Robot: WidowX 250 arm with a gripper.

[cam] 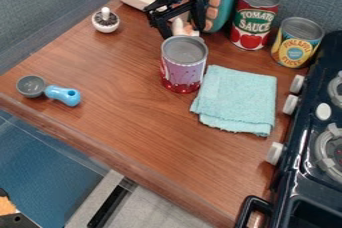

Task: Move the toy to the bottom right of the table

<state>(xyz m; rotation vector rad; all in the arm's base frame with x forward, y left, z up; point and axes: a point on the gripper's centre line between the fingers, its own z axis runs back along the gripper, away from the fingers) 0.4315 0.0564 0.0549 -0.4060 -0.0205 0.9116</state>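
Black toy stove (287, 192) along the right edge. Blue-handled grey measuring scoop (48, 91) at left, folded light-teal cloth (240, 99) right of center. Pink-and-red metal can (183, 64) just beside the cloth. Task's toy, small and pale (178, 26), sits behind that can, far center. Black two-finger gripper (184, 33) over it, jaws spread, toy between; can't tell if touching. Two labeled food cans (252, 18) far right.
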